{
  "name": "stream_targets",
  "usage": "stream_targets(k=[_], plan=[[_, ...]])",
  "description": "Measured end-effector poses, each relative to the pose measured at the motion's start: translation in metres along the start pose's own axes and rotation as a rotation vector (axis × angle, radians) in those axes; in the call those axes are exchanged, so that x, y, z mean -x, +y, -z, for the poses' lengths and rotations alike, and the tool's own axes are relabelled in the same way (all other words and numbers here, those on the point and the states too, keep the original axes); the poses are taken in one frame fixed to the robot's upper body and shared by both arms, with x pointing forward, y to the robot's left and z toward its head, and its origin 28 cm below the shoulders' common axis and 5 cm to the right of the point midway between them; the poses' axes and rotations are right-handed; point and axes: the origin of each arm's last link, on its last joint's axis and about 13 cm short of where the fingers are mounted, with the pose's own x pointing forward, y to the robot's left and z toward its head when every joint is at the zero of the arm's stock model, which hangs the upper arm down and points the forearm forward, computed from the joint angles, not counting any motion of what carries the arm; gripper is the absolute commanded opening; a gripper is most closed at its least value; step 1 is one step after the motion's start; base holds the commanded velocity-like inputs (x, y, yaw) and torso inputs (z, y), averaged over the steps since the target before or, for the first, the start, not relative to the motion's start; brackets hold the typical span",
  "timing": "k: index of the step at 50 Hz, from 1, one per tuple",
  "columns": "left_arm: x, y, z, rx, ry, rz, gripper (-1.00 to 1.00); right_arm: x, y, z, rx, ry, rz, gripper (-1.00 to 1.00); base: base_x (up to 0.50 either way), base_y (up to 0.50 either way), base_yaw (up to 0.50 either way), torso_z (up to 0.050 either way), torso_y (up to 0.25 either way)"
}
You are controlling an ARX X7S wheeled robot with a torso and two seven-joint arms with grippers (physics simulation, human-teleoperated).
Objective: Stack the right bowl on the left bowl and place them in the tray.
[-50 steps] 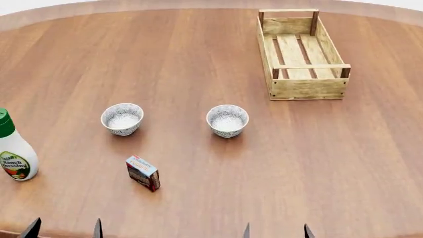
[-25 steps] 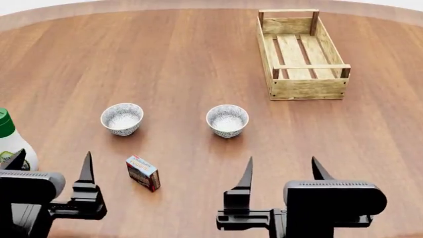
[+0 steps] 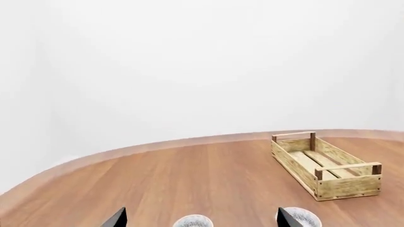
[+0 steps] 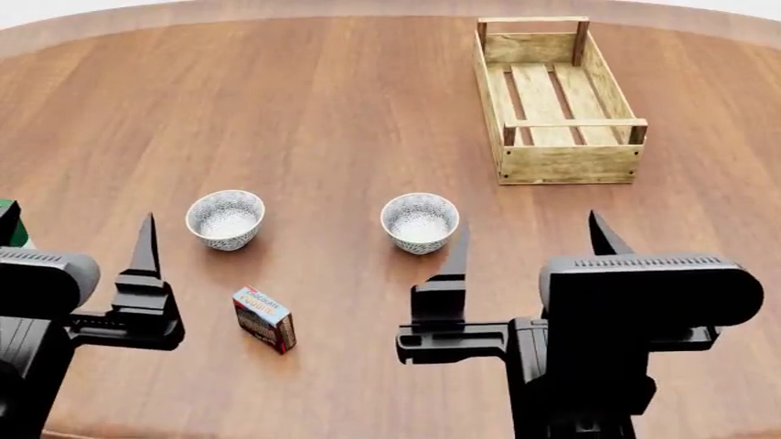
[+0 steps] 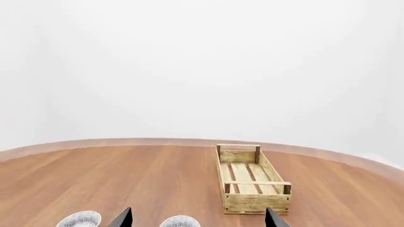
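Two small patterned bowls stand apart on the wooden table: the left bowl (image 4: 225,219) (image 3: 193,221) (image 5: 78,219) and the right bowl (image 4: 420,222) (image 3: 303,218) (image 5: 179,221). The tray (image 4: 555,101) (image 3: 325,165) (image 5: 252,187), a pale wooden crate, sits empty at the far right. My left gripper (image 4: 77,233) (image 3: 202,217) is open, near of and left of the left bowl. My right gripper (image 4: 529,229) (image 5: 197,217) is open too, its inner finger just right of the right bowl. Neither gripper holds anything.
A small red-and-blue box (image 4: 265,318) stands near of the left bowl, between my arms. A dressing bottle's green cap (image 4: 7,224) peeks out behind my left gripper at the left edge. The table's curved rim (image 4: 244,7) runs along the back.
Both arms have risen from the bottom edge into the head view and moved forward toward the bowls. The left arm now covers most of the bottle. Bowls, box and tray have not moved.
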Motion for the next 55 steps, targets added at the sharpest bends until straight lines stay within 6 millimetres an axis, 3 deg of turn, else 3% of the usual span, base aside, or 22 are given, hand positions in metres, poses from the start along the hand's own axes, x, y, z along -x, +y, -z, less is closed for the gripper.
stream_targets(k=[12, 55], plan=[[0.0001, 0.0004, -0.0054, -0.006, -0.017, 0.000, 1.00, 0.0022, 0.0007, -0.0079, -0.005, -0.030, -0.031, 1.00, 0.38, 0.00, 0.00, 0.000, 0.000], [0.0004, 0.0020, -0.0050, -0.013, -0.033, -0.007, 1.00, 0.0024, 0.0037, -0.0061, -0.001, -0.033, -0.064, 1.00, 0.50, 0.00, 0.00, 0.000, 0.001]])
